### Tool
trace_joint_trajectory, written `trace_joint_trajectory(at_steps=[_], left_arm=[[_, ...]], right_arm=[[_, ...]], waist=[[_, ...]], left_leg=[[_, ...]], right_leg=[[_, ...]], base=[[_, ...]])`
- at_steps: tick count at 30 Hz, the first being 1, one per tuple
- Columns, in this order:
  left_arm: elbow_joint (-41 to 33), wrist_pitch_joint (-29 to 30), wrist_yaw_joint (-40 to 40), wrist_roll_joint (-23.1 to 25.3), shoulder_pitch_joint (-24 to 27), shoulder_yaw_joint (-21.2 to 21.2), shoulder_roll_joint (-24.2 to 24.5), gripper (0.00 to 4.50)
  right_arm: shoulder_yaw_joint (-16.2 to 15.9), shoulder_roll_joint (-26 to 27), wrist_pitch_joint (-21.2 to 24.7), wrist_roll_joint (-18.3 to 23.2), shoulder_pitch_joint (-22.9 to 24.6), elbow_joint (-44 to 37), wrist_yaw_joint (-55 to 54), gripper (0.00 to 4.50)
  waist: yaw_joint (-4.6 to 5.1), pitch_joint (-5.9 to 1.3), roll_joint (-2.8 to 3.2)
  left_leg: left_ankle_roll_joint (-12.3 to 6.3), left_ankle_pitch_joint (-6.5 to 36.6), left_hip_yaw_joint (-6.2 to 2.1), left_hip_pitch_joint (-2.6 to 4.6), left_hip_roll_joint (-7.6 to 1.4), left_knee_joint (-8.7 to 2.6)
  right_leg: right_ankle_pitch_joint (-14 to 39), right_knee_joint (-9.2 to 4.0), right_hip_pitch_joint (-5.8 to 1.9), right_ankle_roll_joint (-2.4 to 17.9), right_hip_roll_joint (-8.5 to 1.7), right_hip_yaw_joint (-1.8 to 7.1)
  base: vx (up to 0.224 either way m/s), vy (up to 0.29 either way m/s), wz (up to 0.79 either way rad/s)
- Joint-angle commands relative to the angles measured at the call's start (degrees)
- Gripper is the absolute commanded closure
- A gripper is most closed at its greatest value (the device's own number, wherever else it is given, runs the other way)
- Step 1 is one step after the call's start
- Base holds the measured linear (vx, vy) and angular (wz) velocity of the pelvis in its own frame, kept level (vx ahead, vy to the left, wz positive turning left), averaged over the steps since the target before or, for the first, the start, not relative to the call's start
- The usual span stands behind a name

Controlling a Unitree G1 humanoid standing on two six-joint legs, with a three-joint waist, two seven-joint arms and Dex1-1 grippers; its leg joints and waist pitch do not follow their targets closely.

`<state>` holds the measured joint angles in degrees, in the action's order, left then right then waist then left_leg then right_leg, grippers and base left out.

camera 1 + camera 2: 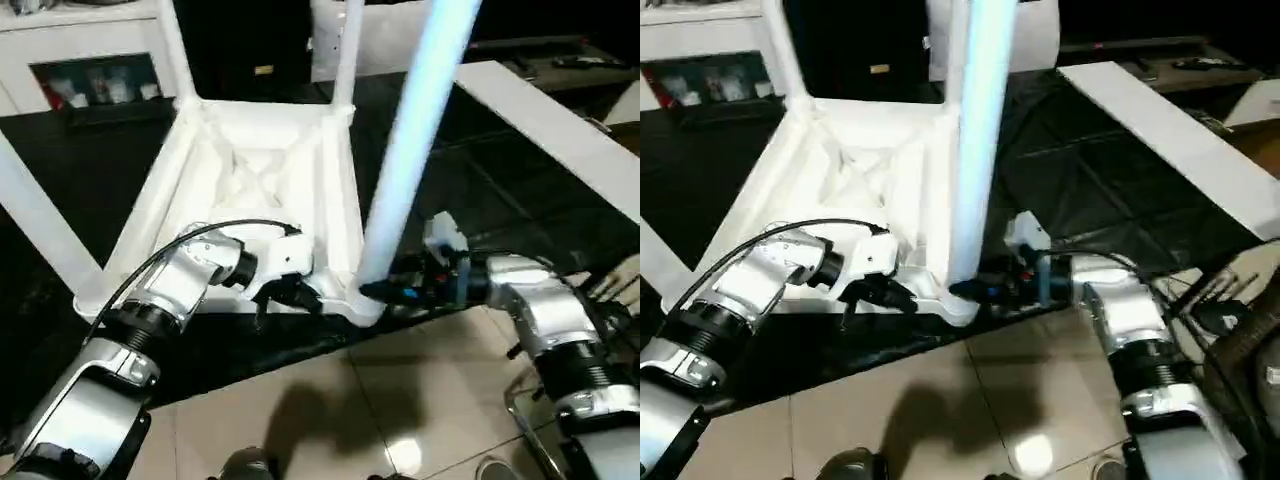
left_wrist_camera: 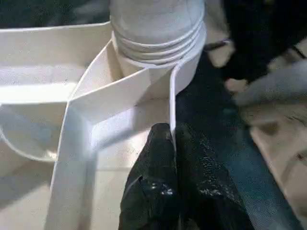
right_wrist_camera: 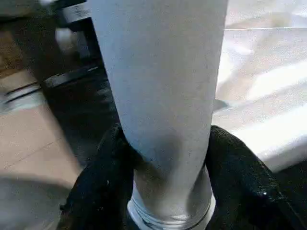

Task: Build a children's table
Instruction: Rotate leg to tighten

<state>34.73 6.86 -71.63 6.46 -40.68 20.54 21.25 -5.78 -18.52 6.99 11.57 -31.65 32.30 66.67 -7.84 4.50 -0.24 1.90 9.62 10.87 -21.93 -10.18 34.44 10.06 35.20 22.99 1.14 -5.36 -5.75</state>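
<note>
The children's table [image 1: 250,170] lies upside down on a black mat, its ribbed underside facing up. Three white legs [image 1: 347,50] stand in the other corner sockets. A fourth leg [image 1: 415,140] rises from the near right corner socket. My right gripper [image 1: 385,290] is shut around the base of that leg, with a black finger [image 3: 103,182] on either side of the tube [image 3: 163,96]. My left gripper [image 1: 290,292] is shut on the table's thin rim wall [image 2: 171,96], just beside the same corner, where the leg's ridged end [image 2: 156,33] sits in the socket.
The black mat [image 1: 480,200] ends near my arms, with tiled floor [image 1: 400,400] in front. A long white board [image 1: 560,120] lies at the right. A white cabinet [image 1: 90,50] stands at the back left. A metal wire frame [image 1: 530,410] sits by my right arm.
</note>
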Motion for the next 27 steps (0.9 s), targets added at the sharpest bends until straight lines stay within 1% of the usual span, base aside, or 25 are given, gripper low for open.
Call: trace_joint_trajectory(at_steps=[1,2,3,4,5,6,7,8,9,10,11,12,13,14,15,16,17,18,19,20,21,22,24,26,27], left_arm=[[-2.5,1.6,0.7,-2.6,0.2,1.0,-4.5,4.5],[-2.7,2.4,1.4,-3.0,0.1,0.6,-5.0,4.5],[-3.0,3.9,2.5,-3.6,0.1,-0.1,-5.9,4.5],[-3.1,5.8,5.2,-3.7,-0.3,-1.0,-7.4,4.5],[-3.0,8.3,9.9,-3.3,-0.9,-2.2,-9.6,4.5],[-3.0,8.4,10.1,-3.3,-1.0,-2.3,-9.7,4.5],[-2.8,9.7,13.0,-2.8,-1.4,-2.9,-10.9,4.5],[-2.9,11.6,16.5,-2.1,-1.8,-3.6,-12.4,4.5],[-2.9,12.2,18.0,-1.9,-2.0,-4.0,-13.2,4.5],[-2.9,13.0,19.8,-1.8,-2.2,-4.5,-14.1,4.5],[-2.5,13.9,23.3,-1.5,-2.8,-5.5,-15.9,4.5],[-2.5,14.3,24.6,-1.4,-3.0,-5.7,-16.7,4.5],[-2.6,14.6,25.3,-1.3,-3.1,-5.8,-17.2,4.5],[-3.7,15.6,26.7,-1.3,-3.2,-5.8,-18.8,4.5],[-3.7,15.6,26.7,-1.3,-3.2,-5.8,-18.8,4.5],[-4.3,16.0,27.4,-1.2,-3.2,-5.7,-19.4,4.5],[-4.5,16.2,27.9,-1.0,-3.3,-5.7,-19.6,4.5],[-4.4,16.1,28.2,-0.8,-3.4,-5.7,-19.4,4.5],[-4.3,16.1,28.3,-0.7,-3.5,-5.7,-19.4,4.5],[-4.0,15.9,28.6,-0.3,-3.6,-5.7,-18.8,4.5],[-3.8,15.8,28.9,0.0,-3.6,-5.8,-18.4,4.5],[-3.6,15.4,28.9,0.3,-3.5,-6.0,-17.6,4.5],[-3.4,14.5,28.6,0.6,-3.3,-5.9,-16.6,4.5],[-2.9,12.3,26.8,1.1,-2.8,-5.5,-14.8,4.5],[-2.9,12.3,26.8,1.1,-2.8,-5.5,-14.8,4.5]], right_arm=[[0.8,2.2,1.6,-1.4,-2.1,1.1,-8.2,2.58],[1.2,2.9,2.1,-1.2,-2.4,1.1,-9.7,2.59],[1.9,4.0,3.1,-0.8,-3.0,1.4,-12.0,2.59],[3.0,5.8,4.7,-0.8,-4.4,2.3,-16.6,2.59],[4.3,8.3,6.6,-1.1,-6.1,3.7,-23.0,2.59],[4.3,8.4,6.6,-1.1,-6.2,3.7,-23.2,2.59],[4.7,9.4,7.2,-1.6,-6.9,4.4,-26.2,2.59],[5.0,10.7,7.7,-2.5,-7.5,5.2,-30.1,2.59],[5.2,11.3,7.6,-2.8,-7.9,5.8,-31.9,2.59],[5.5,12.0,7.5,-3.2,-8.3,6.6,-33.9,2.59],[6.5,13.0,7.5,-3.4,-9.3,8.6,-37.7,2.59],[7.1,13.5,7.4,-3.1,-9.7,9.5,-39.0,2.59],[7.6,13.7,7.2,-2.8,-10.0,10.1,-39.7,2.59],[8.2,14.3,5.4,-2.6,-10.5,11.1,-40.4,2.59],[8.2,14.3,5.4,-2.6,-10.5,11.1,-40.4,2.24],[8.9,14.7,4.9,-2.0,-10.7,11.1,-40.2,2.24],[9.1,14.9,4.8,-1.8,-10.8,11.0,-40.0,2.0],[8.9,14.8,4.7,-1.9,-10.7,10.8,-39.8,2.0],[8.8,14.7,4.6,-2.1,-10.7,10.7,-39.7,1.83],[8.4,14.3,4.0,-2.8,-10.4,10.4,-39.5,1.81],[8.4,14.0,3.4,-3.1,-10.2,10.4,-39.4,1.77],[8.3,13.5,2.6,-3.3,-9.7,10.1,-38.7,1.67],[8.2,12.6,1.5,-3.4,-9.1,9.7,-37.9,1.41],[8.5,11.0,-1.4,-2.7,-7.8,8.6,-34.4,1.26],[8.5,11.0,-1.4,-2.7,-7.8,8.6,-34.4,1.16]], waist=[[0.56,-4.26,-0.33],[0.94,-4.32,-0.31],[1.57,-4.27,-0.3],[1.84,-4.31,-0.27],[2.53,-4.35,-0.27],[2.9,-4.39,-0.32],[3.23,-4.4,-0.37],[3.62,-4.39,-0.39],[3.94,-4.44,-0.44],[4.06,-4.56,-0.63],[4.31,-4.68,-0.64],[4.42,-4.84,-0.6],[4.46,-5.0,-0.65],[4.46,-5.29,-0.7],[4.29,-5.43,-0.67],[4.28,-5.48,-0.74],[4.12,-5.82,-0.64],[3.95,-5.93,-0.56],[3.89,-5.9,-0.52],[3.8,-5.9,-0.5],[3.33,-5.69,-0.38],[3.13,-5.63,-0.37],[2.3,-5.37,-0.09],[2.1,-5.26,-0.01],[2.08,-5.23,-0.1]], left_leg=[[1.94,19.8,-2.12,1.61,-3.66,-4.69],[2.02,19.7,-2.26,1.5,-3.68,-4.78],[1.99,19.7,-2.27,1.41,-3.66,-4.88],[2.11,19.6,-2.34,1.37,-3.67,-4.9],[2.29,20.0,-2.42,1.23,-3.54,-4.86],[2.43,19.6,-2.41,1.05,-3.51,-4.88],[2.19,19.2,-2.49,0.76,-3.34,-4.85],[1.98,18.8,-2.31,0.84,-3.28,-4.78],[1.67,18.3,-2.11,1.08,-3.14,-4.52],[1.31,17.3,-2.12,0.84,-3.03,-4.41],[0.56,15.2,-2.02,0.44,-2.99,-4.34],[-0.16,13.7,-1.86,0.44,-2.9,-4.22],[-0.47,12.9,-1.77,0.45,-2.92,-4.07],[-1.58,10.8,-1.56,0.28,-2.77,-3.81],[-2.85,8.6,-1.4,0.25,-2.71,-3.61],[-3.54,7.6,-1.35,0.16,-2.67,-3.51],[-5.02,5.1,-1.35,-0.01,-2.62,-3.29],[-6.54,3.1,-1.29,-0.07,-2.6,-3.12],[-7.15,2.7,-1.24,-0.01,-2.64,-3.09],[-7.56,2.5,-1.21,0.0,-2.66,-3.03],[-7.6,4.0,-1.04,0.47,-2.89,-3.09],[-7.25,4.7,-1.02,0.53,-2.95,-3.13],[-5.23,7.6,-1.06,0.88,-3.24,-3.47],[-3.8,9.9,-1.18,0.91,-3.27,-3.66],[-3.21,10.5,-1.18,0.95,-3.35,-3.77]], right_leg=[[28.1,-5.69,-2.41,9.5,-5.41,3.24],[28.4,-5.83,-2.47,8.8,-5.34,3.18],[27.5,-5.83,-2.41,8.8,-5.12,3.16],[26.9,-5.66,-2.4,9.1,-5.04,3.12],[26.3,-5.57,-2.42,9.6,-5.01,3.01],[25.6,-5.43,-2.52,9.7,-4.93,3.01],[25.7,-5.58,-2.74,9.3,-4.96,2.9],[25.0,-5.59,-2.54,9.3,-4.84,2.99],[24.4,-5.79,-2.34,9.6,-4.9,3.14],[23.6,-5.64,-2.58,9.8,-4.94,3.13],[21.6,-5.35,-2.84,10.3,-4.86,3.16],[19.3,-5.32,-2.81,10.6,-4.62,3.15],[17.4,-5.05,-2.88,11.1,-4.63,3.21],[13.7,-4.7,-3.04,12.1,-4.54,3.21],[10.0,-4.38,-3.08,12.9,-4.43,3.22],[8.2,-4.16,-3.13,13.4,-4.37,3.23],[3.9,-3.55,-3.41,14.4,-4.29,3.19],[0.2,-3.12,-3.33,15.4,-4.13,3.15],[-0.7,-3.08,-3.24,15.7,-4.07,3.11],[-1.2,-3.02,-3.23,16.0,-4.05,3.07],[0.9,-3.47,-2.88,16.4,-4.09,3.06],[2.1,-3.56,-2.85,16.2,-4.07,3.06],[6.8,-3.99,-2.69,14.9,-4.07,3.08],[9.3,-4.28,-2.73,13.8,-4.17,3.06],[9.9,-4.33,-2.69,13.3,-4.2,3.15]], base=[[0.0,0.0,0.0],[0.0,0.0,0.0],[0.0,0.0,0.0],[0.0,0.0,0.0],[0.0,0.0,0.0],[0.0,0.0,0.0],[0.0,0.0,0.0],[0.0,0.0,0.0],[0.0,0.0,0.0],[0.0,0.0,0.0],[0.0,0.0,0.0],[0.0,0.0,0.0],[0.0,0.0,0.0],[0.0,0.0,0.0],[0.051,-0.017,0.0],[0.051,-0.017,0.0],[0.0,0.0,0.0],[0.0,0.0,0.0],[0.0,0.0,0.0],[0.0,0.0,0.0],[0.0,0.0,0.0],[0.0,0.0,0.0],[0.0,0.0,0.0],[0.0,0.0,0.0],[0.0,0.0,0.0]])
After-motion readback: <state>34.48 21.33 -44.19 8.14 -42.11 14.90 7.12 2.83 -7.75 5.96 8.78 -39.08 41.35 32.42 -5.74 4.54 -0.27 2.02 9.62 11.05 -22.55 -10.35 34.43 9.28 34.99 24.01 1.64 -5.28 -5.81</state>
